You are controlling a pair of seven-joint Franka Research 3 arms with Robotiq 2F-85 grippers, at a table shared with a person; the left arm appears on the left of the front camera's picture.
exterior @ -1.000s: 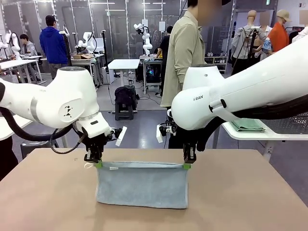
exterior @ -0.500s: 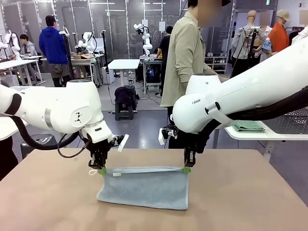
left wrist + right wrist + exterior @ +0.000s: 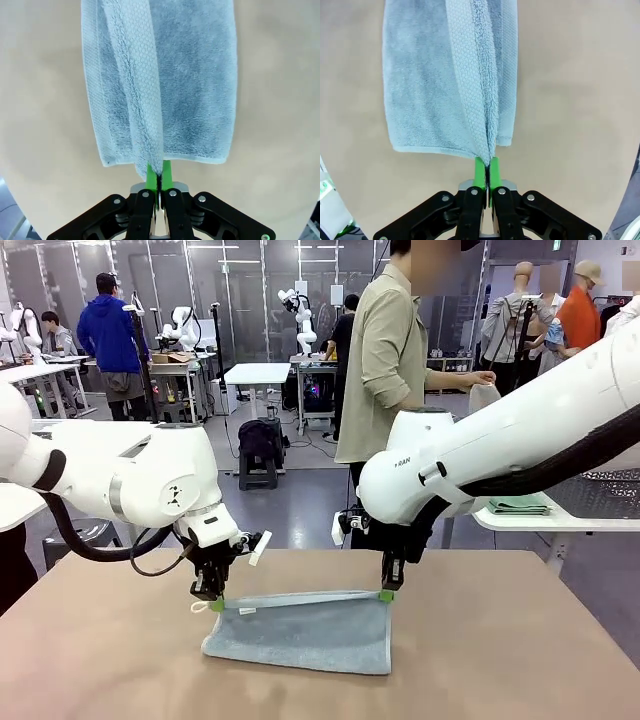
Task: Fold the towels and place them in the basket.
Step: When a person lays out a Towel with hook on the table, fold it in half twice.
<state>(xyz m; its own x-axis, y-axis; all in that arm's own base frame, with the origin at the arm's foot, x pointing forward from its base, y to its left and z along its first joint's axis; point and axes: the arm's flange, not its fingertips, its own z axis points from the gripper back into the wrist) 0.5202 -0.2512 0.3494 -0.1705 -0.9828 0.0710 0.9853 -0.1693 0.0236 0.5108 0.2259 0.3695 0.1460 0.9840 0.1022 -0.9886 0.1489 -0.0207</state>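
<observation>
Light blue-grey rectangular terry towel (image 3: 300, 635): looped pile, honeycomb-woven border band. Lower part lies on your tan tabletop (image 3: 90, 660); upper edge raised, stretched between grippers. Your left gripper (image 3: 215, 602): clenched on one top corner, green pads pinching hem, small white loop (image 3: 200, 607) just beside. Your right gripper (image 3: 387, 593): clenched on other top corner. Dark wire-mesh basket (image 3: 605, 495): well apart at right, partly hidden by right arm. Person in beige shirt (image 3: 385, 350) beyond far edge.

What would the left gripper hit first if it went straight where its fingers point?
Probably the towel itself: the left gripper pinches its top edge, and the rest of the cloth lies straight ahead on the table.
</observation>
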